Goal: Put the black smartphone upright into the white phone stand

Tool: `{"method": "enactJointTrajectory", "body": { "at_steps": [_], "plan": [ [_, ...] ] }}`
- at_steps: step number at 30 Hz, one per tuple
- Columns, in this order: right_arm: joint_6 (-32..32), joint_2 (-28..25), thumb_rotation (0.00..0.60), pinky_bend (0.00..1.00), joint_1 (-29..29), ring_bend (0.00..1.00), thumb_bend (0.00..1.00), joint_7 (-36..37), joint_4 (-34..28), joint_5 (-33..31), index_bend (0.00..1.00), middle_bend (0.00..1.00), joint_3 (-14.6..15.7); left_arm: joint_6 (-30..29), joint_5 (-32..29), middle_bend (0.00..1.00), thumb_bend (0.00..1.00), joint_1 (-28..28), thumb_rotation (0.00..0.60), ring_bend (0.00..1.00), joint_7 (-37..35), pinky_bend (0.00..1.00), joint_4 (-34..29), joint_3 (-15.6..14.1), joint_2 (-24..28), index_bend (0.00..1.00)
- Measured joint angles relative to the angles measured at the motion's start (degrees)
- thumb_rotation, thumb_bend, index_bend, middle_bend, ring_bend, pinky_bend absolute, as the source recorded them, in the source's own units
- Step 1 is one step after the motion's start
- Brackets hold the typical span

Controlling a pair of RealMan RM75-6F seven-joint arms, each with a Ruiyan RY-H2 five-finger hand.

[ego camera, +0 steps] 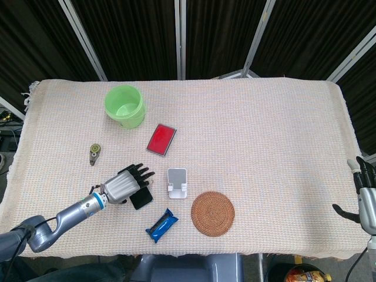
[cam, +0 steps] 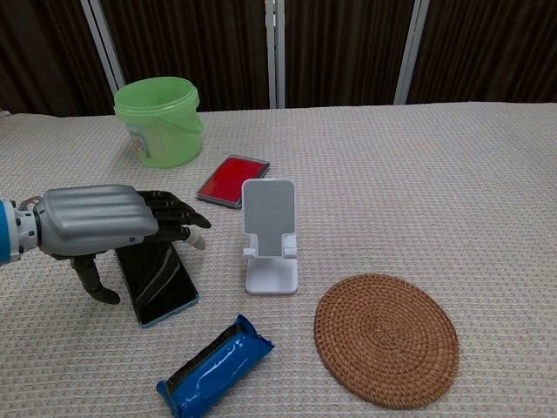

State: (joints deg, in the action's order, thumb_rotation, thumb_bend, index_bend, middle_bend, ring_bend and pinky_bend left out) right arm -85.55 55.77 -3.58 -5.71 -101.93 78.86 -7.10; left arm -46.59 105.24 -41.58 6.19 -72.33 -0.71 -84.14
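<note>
The black smartphone [ego camera: 141, 198] [cam: 162, 280] lies flat on the cloth, left of the white phone stand [ego camera: 177, 182] [cam: 271, 237], which stands empty and upright. My left hand [ego camera: 125, 184] [cam: 103, 224] hovers over the phone's far half and hides it. Its fingers [cam: 174, 212] stretch toward the stand, and the thumb [cam: 93, 283] points down beside the phone's left edge. Nothing is gripped. My right hand [ego camera: 368, 198] shows only at the right edge of the head view, fingers apart and empty.
A green bucket [ego camera: 124, 106] [cam: 159, 120] stands at the back left, with a red case [ego camera: 161, 139] [cam: 231, 179] behind the stand. A blue snack bar [ego camera: 161, 225] [cam: 214, 366] and a woven coaster [ego camera: 212, 213] [cam: 386, 338] lie near the front. A small tape dispenser [ego camera: 94, 154] sits at the left.
</note>
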Motion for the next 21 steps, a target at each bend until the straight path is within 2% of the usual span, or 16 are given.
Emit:
{"method": "enactJointTrajectory", "body": {
  "at_steps": [7, 9, 11, 14, 21],
  "plan": [
    [-0.1, -0.2, 0.600, 0.00, 0.2, 0.00, 0.00, 0.3, 0.2, -0.3, 0.00, 0.00, -0.1, 0.7, 0.1, 0.10, 0.00, -1.7, 0.600, 0.13, 0.0, 0.13, 2.7, -1.1, -2.6, 0.22],
    [-0.1, -0.2, 0.600, 0.00, 0.2, 0.00, 0.00, 0.4, 0.3, -0.4, 0.00, 0.00, -0.1, 0.4, 0.1, 0.16, 0.01, -2.0, 0.600, 0.19, -0.1, 0.18, 3.5, -1.4, -3.3, 0.26],
    [0.0, -0.2, 0.600, 0.00, 0.1, 0.00, 0.00, 0.5, 0.3, -0.4, 0.00, 0.00, -0.2, -0.1, 0.3, 0.31, 0.02, -2.3, 0.600, 0.31, -0.4, 0.29, 4.3, -1.8, -4.1, 0.36],
    [0.1, -0.2, 0.600, 0.00, 0.1, 0.00, 0.00, 0.5, 0.3, -0.4, 0.00, 0.00, -0.2, -1.3, 0.6, 0.42, 0.05, -2.6, 0.600, 0.40, -0.9, 0.38, 5.0, -2.2, -4.7, 0.48],
    [0.3, -0.2, 0.600, 0.00, 0.0, 0.00, 0.00, 0.4, 0.3, -0.4, 0.00, 0.00, -0.1, -5.1, 1.5, 0.43, 0.06, -2.9, 0.600, 0.41, -1.8, 0.39, 6.6, -3.0, -4.6, 0.50]
  ]
}}
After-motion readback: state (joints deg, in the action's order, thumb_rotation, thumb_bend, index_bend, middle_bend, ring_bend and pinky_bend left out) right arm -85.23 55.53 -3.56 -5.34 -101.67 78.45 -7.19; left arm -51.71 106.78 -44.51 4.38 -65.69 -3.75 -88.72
